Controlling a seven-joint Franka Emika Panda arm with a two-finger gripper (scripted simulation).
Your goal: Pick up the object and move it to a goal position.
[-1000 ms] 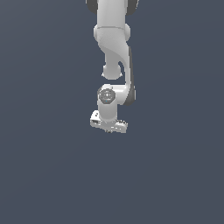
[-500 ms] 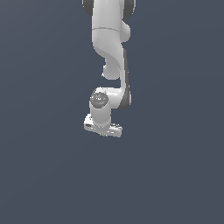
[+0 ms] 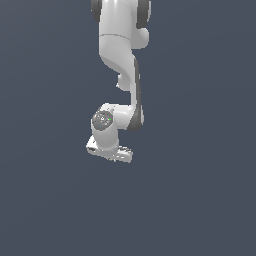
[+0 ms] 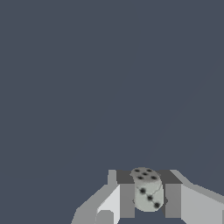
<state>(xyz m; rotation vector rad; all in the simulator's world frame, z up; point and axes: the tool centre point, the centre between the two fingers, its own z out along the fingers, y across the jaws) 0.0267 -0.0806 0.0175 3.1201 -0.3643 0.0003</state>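
Observation:
In the wrist view a small pale whitish-grey die with black dots (image 4: 148, 195) sits between my two fingers (image 4: 127, 199), touching both pads. My gripper (image 4: 148, 183) is shut on it. In the exterior view the white arm hangs down from the top, with the gripper (image 3: 114, 156) at its lower end, a little to the exterior view's left of centre. The die is hidden there behind the hand. No goal marker shows in either view.
A plain dark grey-blue surface fills both views around the arm. No other objects, edges or containers show.
The gripper has moved steadily toward the exterior view's left and slightly downward in the picture. The wrist has turned a little with it.

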